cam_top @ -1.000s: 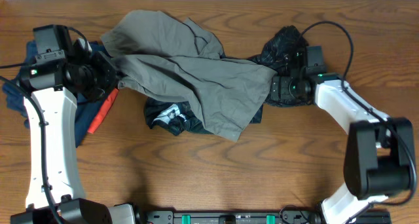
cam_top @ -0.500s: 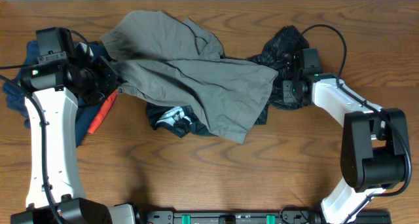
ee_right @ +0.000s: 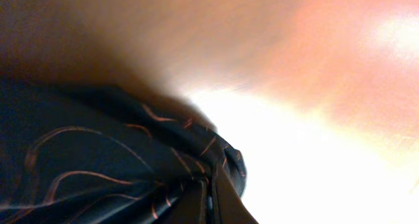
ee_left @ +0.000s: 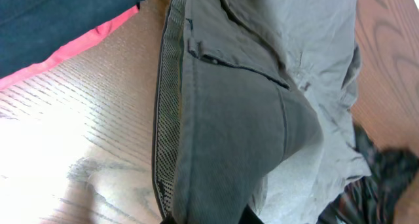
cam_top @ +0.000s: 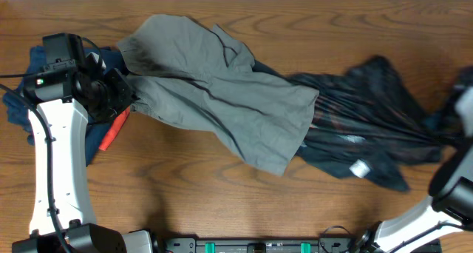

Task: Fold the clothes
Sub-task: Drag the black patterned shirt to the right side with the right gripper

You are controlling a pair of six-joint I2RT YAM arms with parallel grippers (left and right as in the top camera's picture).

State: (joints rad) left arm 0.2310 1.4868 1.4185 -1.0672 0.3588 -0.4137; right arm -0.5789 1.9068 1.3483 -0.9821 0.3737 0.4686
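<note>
Two tight grips: left hand (ee_left: 206, 217) pinches grey shorts (cam_top: 222, 98); right hand (ee_right: 209, 207) pinches black printed garment (cam_top: 369, 123).

Four garments show: one grey piece (cam_top: 222, 90), one black printed piece (cam_top: 369, 120), one navy piece (cam_top: 94, 146), one orange-red piece (cam_top: 111, 133).

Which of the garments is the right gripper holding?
The black printed garment, stretched rightward from under the grey shorts; the right gripper pinches its fabric.

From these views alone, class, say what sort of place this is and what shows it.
Probably a robotics lab bench, not a laundry room: a left arm and right arm stand at a wooden table, handling grey shorts and a black printed garment.
</note>
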